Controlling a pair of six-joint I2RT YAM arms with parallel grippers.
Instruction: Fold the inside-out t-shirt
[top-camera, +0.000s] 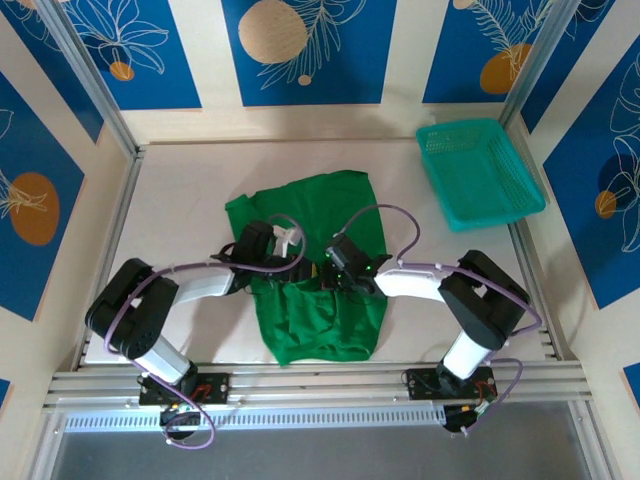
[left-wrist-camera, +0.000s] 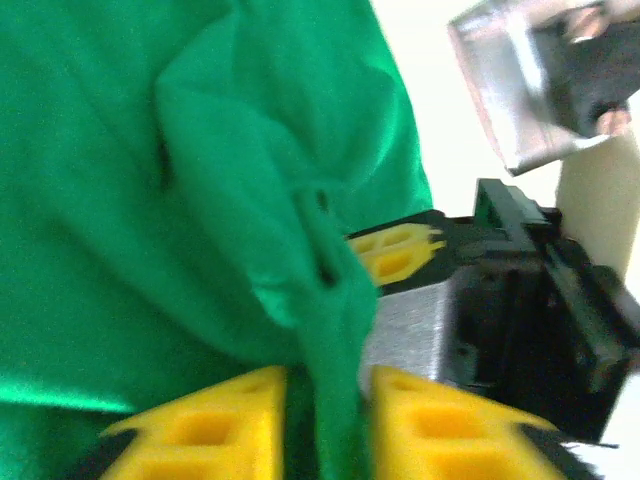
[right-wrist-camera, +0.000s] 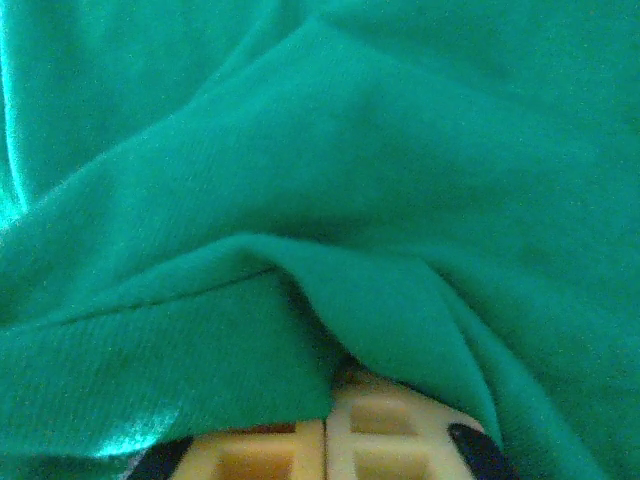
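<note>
Two hands meet on the green t-shirt (top-camera: 320, 215), left of the teal basket (top-camera: 478, 172).
The t-shirt lies wrinkled and spread on the white surface (top-camera: 180, 200), left of the basket and apart from it, its lower half reaching closer to the arm bases than the basket does. The left hand (left-wrist-camera: 328, 400) has a raised fold of cloth standing between its yellow fingers (left-wrist-camera: 210, 425); I cannot tell whether it is grasping or released. The right hand (right-wrist-camera: 326, 440), just beside it on the basket's side, is clenched, fingers pressed together under a draped fold.
</note>
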